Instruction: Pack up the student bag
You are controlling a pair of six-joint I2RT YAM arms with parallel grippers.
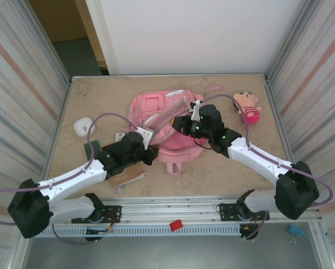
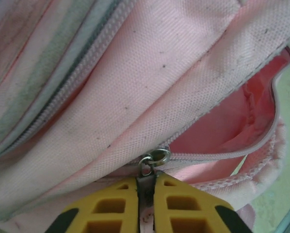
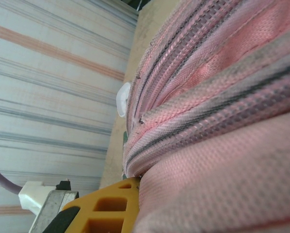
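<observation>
Centrally on worktop (image 1: 223, 168): student bag (image 1: 156, 109). Left end effector (image 2: 146, 180) clamped on its zip pull (image 2: 147, 170); right end effector (image 1: 185, 124) closed, pressed against bag fabric. Doll (image 1: 247, 106) lies right of the bag, white object (image 1: 83, 126) left, tan card (image 1: 125, 177) beside left arm.

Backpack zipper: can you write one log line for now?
left hand: shut on zipper pull | right hand: shut on pink backpack | pocket: partly open

Pink backpack (image 1: 156, 112) hogs mid-table, with the left arm (image 1: 72, 185) and right arm (image 1: 257, 157) angled in against its near side, so no passage there. Doll (image 1: 247, 107) guards the far right, a small white item (image 1: 83, 126) sits left. Bare tabletop (image 1: 100, 92) lies open far left and near right.
</observation>
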